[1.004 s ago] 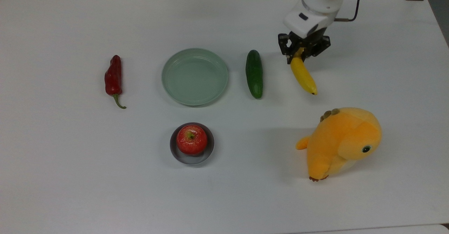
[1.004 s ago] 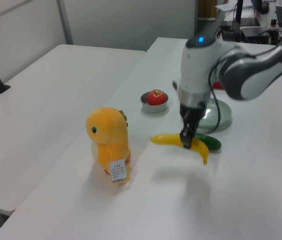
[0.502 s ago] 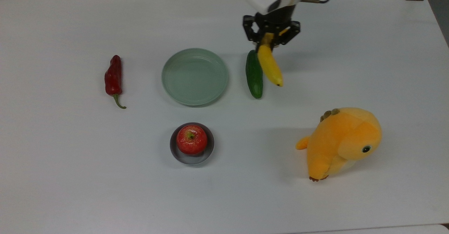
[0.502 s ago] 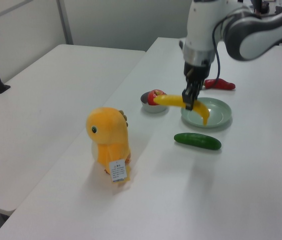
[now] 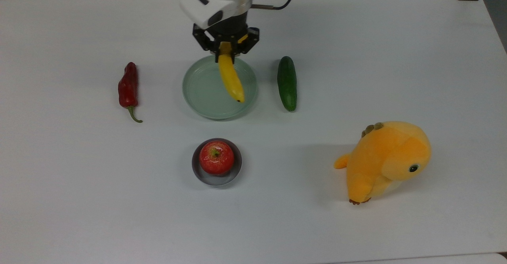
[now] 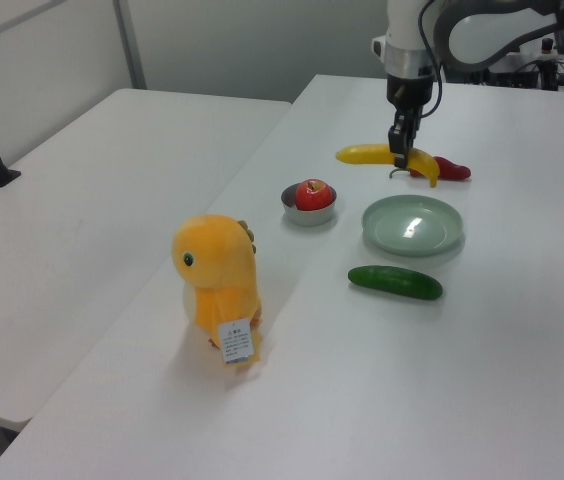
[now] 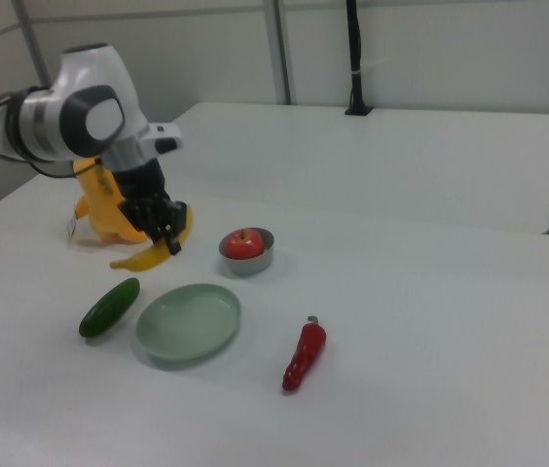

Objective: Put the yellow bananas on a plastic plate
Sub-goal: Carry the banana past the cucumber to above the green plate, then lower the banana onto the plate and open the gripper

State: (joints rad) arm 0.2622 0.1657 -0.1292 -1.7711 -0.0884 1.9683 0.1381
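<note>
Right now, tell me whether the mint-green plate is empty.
Empty: the plate shows bare in the left view; the banana hangs above it in the pincer.

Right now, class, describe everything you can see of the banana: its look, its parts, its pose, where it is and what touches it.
The banana is smooth, bright yellow and gently curved, with a small dark tip at one end. The end effector is shut around its middle, and nothing else touches it. It hangs in the air, roughly level in the left view, above the pale green plate. In the top view its dark-tipped end points towards the bottom edge, over the plate's right half.
</note>
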